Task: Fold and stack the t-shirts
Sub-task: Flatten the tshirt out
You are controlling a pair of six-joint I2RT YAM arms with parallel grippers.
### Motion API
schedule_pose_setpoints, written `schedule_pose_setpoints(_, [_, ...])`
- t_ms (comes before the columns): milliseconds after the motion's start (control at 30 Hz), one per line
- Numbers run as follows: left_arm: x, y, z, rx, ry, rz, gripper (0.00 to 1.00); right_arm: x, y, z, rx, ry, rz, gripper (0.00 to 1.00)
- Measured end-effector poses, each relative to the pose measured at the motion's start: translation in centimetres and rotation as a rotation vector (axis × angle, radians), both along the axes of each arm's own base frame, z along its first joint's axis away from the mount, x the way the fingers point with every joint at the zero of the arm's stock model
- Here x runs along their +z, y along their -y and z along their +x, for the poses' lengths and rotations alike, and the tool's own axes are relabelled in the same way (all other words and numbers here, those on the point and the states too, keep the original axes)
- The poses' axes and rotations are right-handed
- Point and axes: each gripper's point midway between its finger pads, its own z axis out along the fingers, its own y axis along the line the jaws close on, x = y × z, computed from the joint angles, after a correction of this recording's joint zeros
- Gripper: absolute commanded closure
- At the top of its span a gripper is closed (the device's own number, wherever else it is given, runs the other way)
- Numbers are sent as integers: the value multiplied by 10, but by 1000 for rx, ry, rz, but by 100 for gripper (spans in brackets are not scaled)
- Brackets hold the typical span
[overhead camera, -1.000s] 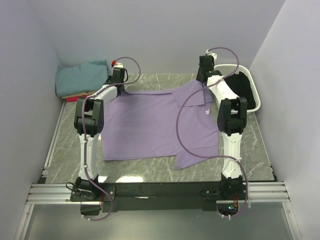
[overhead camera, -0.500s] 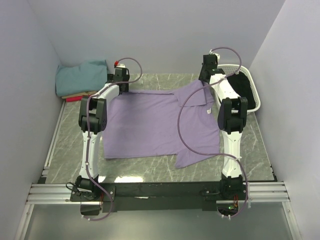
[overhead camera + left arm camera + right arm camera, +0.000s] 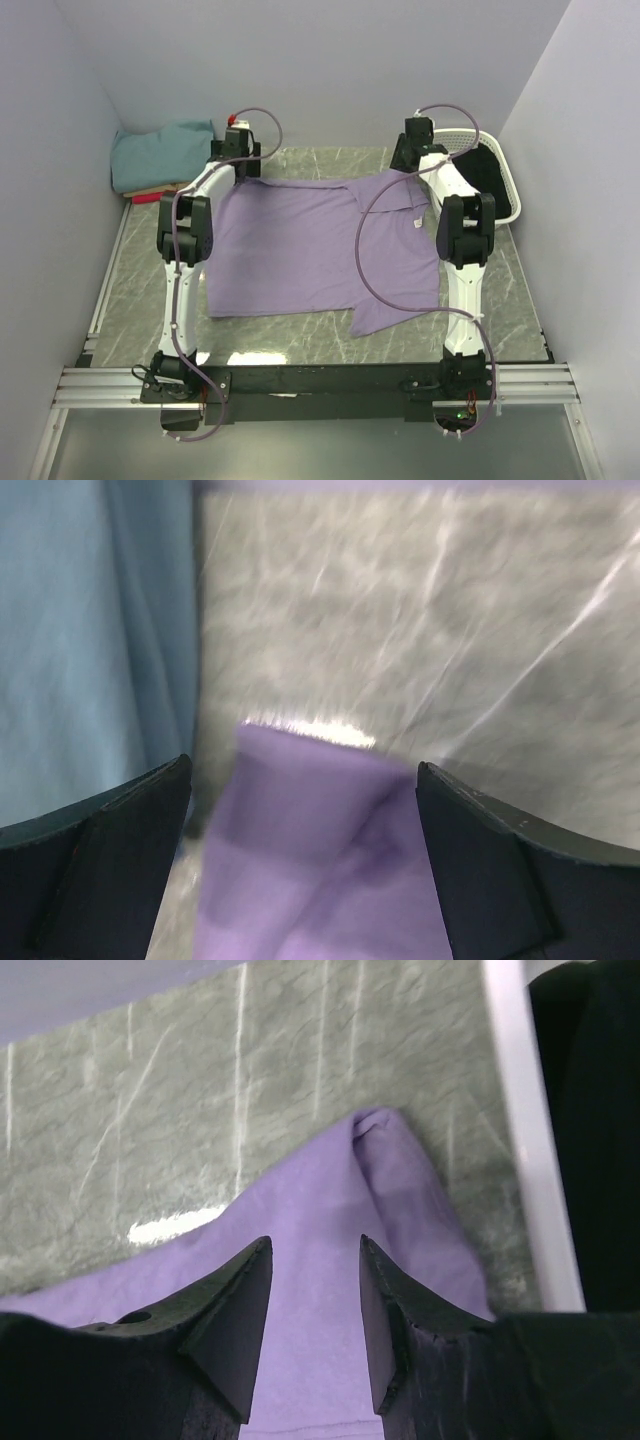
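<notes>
One purple shirt (image 3: 300, 250) lies spread flat on the counter (image 3: 150, 290). There are two claws, both at its far edge. The left claw (image 3: 302, 770) is wide open over the shirt's far left corner, holding nothing, just beside one folded teal shirt (image 3: 165, 150) in the back corner. The right claw (image 3: 315, 1242) is open too, over the far right corner. One white basket (image 3: 510, 180) sits at the right, with something black inside
</notes>
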Motion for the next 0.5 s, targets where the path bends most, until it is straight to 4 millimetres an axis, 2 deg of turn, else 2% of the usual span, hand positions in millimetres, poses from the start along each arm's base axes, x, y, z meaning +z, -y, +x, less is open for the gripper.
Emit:
schedule_pose_setpoints(133, [5, 3, 15, -65, 17, -93, 1, -2, -5, -7, 23, -14, 24, 53])
schedule_pose_setpoints(300, [6, -8, 20, -106, 1, -190, 3, 6, -11, -14, 46, -9, 49, 54])
schedule_pose_setpoints(500, [-5, -18, 18, -127, -44, -270, 5, 13, -14, -17, 58, 5, 64, 55])
